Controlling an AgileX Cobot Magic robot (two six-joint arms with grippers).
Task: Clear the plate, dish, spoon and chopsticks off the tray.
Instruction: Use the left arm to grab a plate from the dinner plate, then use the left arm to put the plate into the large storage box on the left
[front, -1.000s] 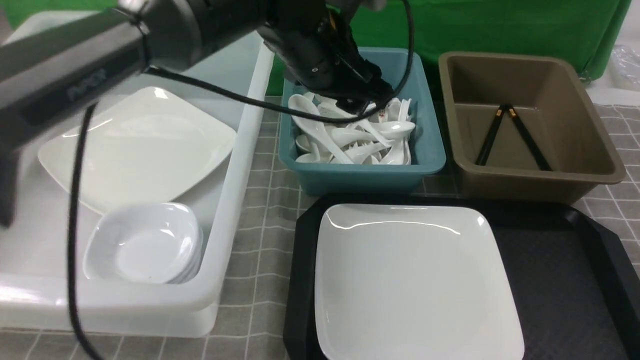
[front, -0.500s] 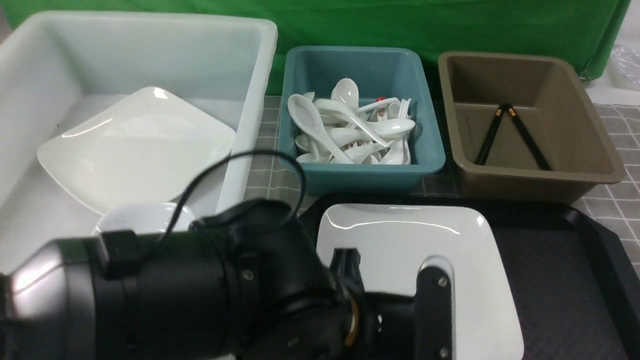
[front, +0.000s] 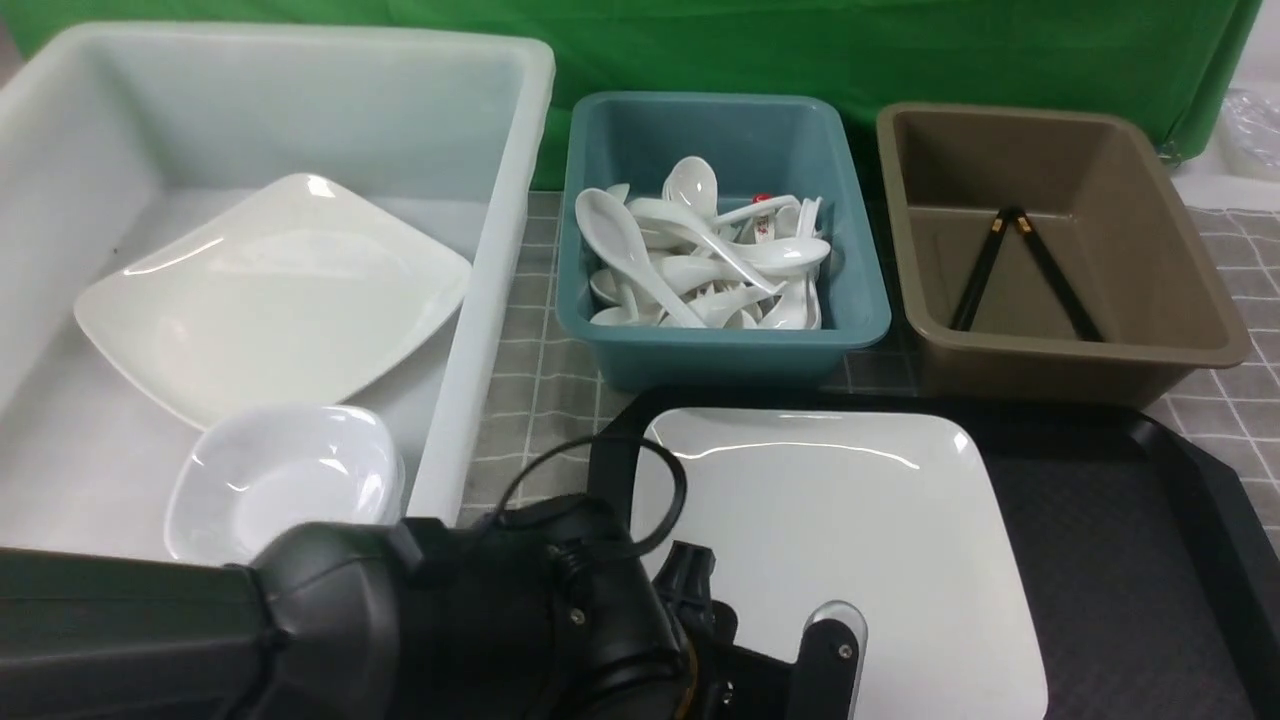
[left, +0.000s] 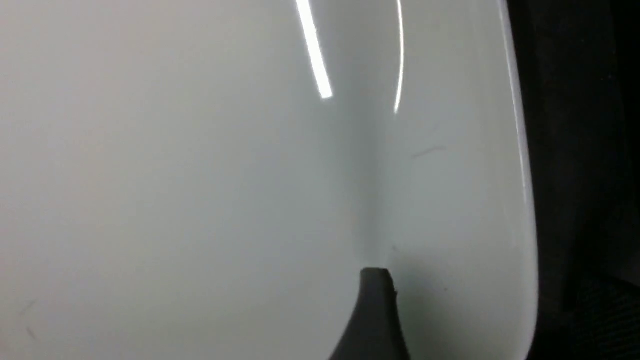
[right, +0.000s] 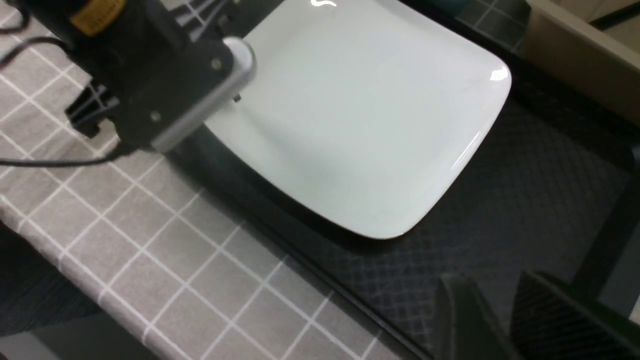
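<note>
The plate (front: 840, 540) is the only tableware on the tray (front: 1130, 560). It lies flat on the tray's left half, its left rim close along the tray's left edge, and the textured floor to its right is bare. No dish, spoon or chopsticks show on the tray, so the plate looks like the last piece to clear.

The left arm (front: 450, 620) reaches low over the plate's near-left corner, likely because the upturned rim there gives a lip to pinch on a piece too wide to span. In its wrist view one dark fingertip (left: 375, 305) sits just inside that rim. The other finger is out of sight, but the left jaws are open; I cannot tell whether they touch the plate.

The right jaws hang above bare tray floor beside the plate, their two fingers (right: 460, 320) parted with nothing between them, out of the left arm's way.

On the counter (front: 530, 400) beyond the tray's left and far edges, each tub takes one kind:
- the white tub (front: 480, 250) holds a second plate (front: 270, 290) and small dishes (front: 285, 480)
- the teal tub (front: 720, 345) holds spoons (front: 700, 260)
- the brown tub (front: 1060, 365) holds the chopsticks (front: 1010, 265)

So this plate probably belongs in the white tub
</note>
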